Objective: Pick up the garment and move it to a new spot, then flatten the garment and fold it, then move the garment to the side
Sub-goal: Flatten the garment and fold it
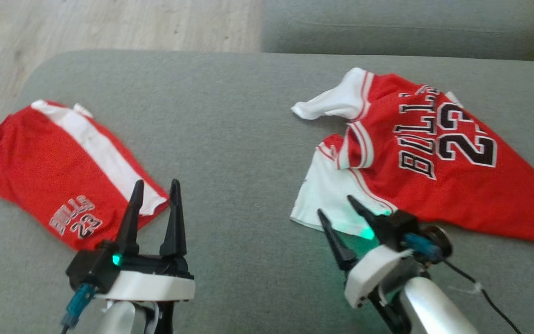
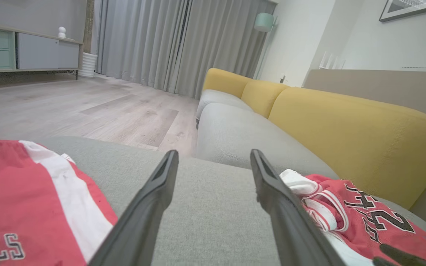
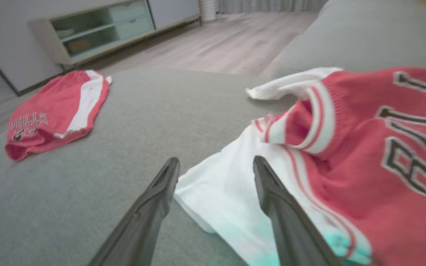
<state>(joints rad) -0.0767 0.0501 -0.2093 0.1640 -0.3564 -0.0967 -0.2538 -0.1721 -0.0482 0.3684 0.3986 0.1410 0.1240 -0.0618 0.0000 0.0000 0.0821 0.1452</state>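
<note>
Your left pincer (image 1: 155, 182) and right pincer (image 1: 334, 204) hang spread and empty; the crumpled jersey (image 1: 434, 157) lies at two o'clock, shorts (image 1: 40, 162) at ten.

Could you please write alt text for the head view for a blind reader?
A crumpled red-and-white jersey lies on a grey sofa, the open right gripper at its white corner; red shorts lie left, by the open left gripper.

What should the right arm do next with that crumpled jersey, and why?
Probably ease the right gripper slightly forward and down onto the jersey's white near corner, then close. The jersey lies rumpled and unheld on the grey cushion, the jaws stand open, and that corner sits right at the fingertips.
</note>
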